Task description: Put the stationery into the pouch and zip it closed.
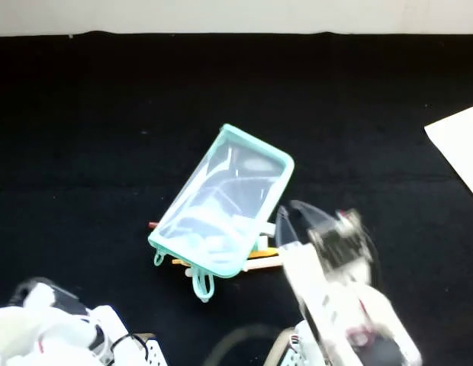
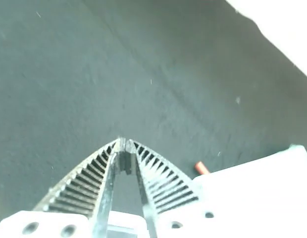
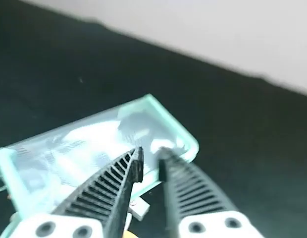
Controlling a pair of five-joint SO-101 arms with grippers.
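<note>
A clear pouch (image 1: 221, 202) with a mint-green rim lies flat in the middle of the black mat. Stationery pokes out from under its near edge: yellow and white sticks (image 1: 265, 259) and a red tip (image 1: 153, 226). My right gripper (image 1: 294, 219) hovers just beside the pouch's right edge. In its wrist view the right gripper (image 3: 149, 156) is open by a narrow gap above the pouch (image 3: 84, 148), with nothing between the fingers, and a white piece (image 3: 138, 208) lies below. My left gripper (image 2: 124, 145) is shut and empty over bare mat, near the red tip (image 2: 202, 168).
A white sheet (image 1: 459, 145) lies at the mat's right edge. The left arm (image 1: 53, 328) sits at the near left corner. A pale wall runs along the mat's far edge (image 1: 236, 32). Bare black mat surrounds the pouch on the far and left sides.
</note>
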